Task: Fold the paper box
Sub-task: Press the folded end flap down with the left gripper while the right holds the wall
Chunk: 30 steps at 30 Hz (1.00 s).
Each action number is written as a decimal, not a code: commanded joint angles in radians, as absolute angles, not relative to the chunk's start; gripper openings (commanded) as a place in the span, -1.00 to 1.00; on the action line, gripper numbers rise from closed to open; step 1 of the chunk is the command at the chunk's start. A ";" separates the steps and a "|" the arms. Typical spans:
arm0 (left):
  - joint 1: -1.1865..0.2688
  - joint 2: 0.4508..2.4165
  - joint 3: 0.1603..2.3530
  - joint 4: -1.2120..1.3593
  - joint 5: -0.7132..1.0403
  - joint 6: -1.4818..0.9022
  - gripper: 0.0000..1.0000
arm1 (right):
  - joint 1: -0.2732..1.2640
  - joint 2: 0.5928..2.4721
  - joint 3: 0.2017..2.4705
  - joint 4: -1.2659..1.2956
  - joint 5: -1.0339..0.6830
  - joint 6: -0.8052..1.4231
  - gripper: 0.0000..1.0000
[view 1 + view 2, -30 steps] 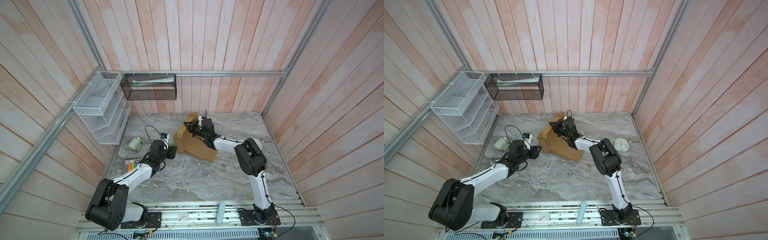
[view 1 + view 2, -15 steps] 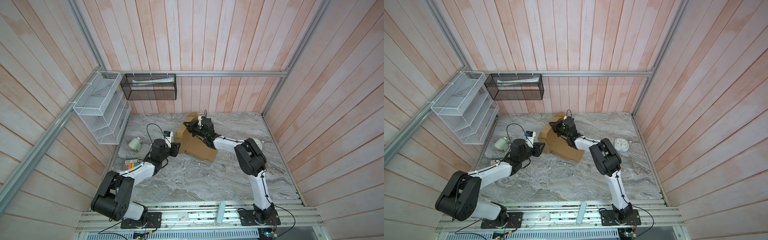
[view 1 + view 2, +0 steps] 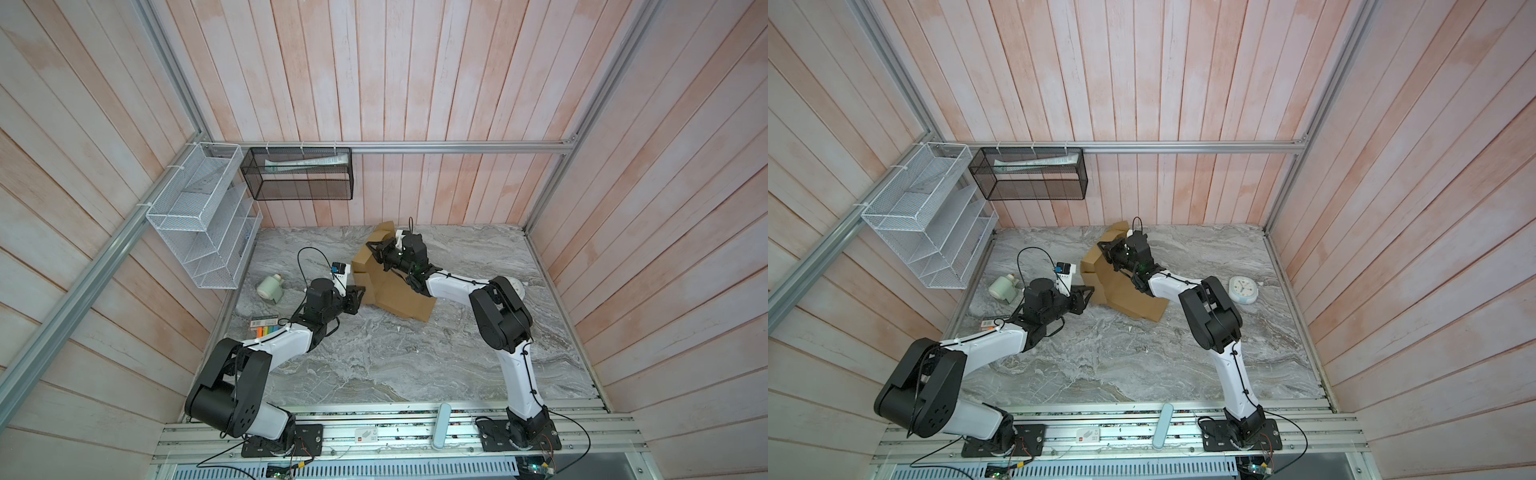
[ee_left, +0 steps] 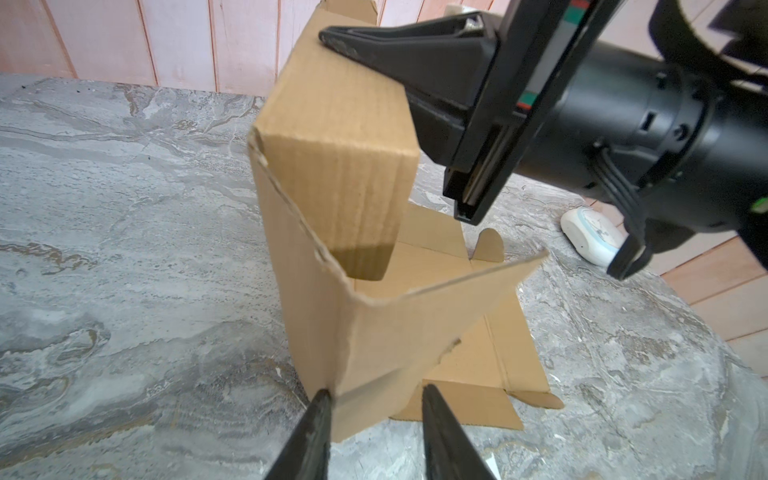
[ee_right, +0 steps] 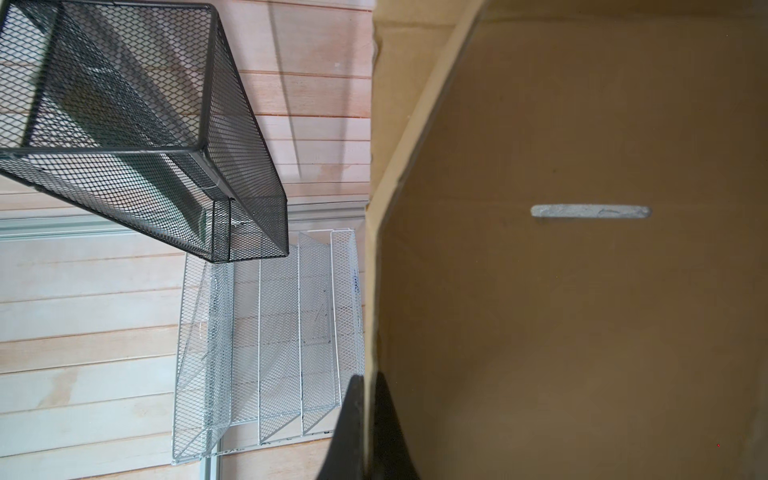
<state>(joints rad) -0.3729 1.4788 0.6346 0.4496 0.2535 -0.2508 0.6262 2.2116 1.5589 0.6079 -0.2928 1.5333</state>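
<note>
One paper box (image 3: 399, 297); right tool (image 5: 368, 382) pinches it, left tool (image 4: 374, 390) straddles it.

The right gripper (image 5: 367, 388) pinches an edge of the paper box (image 5: 582, 316). A black basket (image 5: 124, 104) and white rack (image 5: 266, 345) show beyond.

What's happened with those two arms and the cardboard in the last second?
The left pincer moved in toward the paper box and is closing around a corner flap. The right pincer stayed clamped on the raised flap; the box barely moved.
</note>
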 commanded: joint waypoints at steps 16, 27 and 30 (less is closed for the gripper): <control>-0.464 1.545 0.720 0.442 0.009 -0.273 -0.21 | 0.639 2.222 1.546 0.631 -0.287 1.531 -1.00; -0.494 1.564 0.717 0.468 -0.035 -0.284 -0.31 | 0.639 2.210 1.502 0.666 -0.285 1.543 -1.00; -0.494 1.562 0.709 0.472 -0.041 -0.277 -0.34 | 0.638 2.212 1.499 0.669 -0.285 1.545 -1.00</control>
<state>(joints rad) -0.4919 1.5562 0.6975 0.4438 -0.0128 -0.2806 0.6281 2.2120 1.5169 0.6487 -0.2886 1.5410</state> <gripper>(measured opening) 0.332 0.048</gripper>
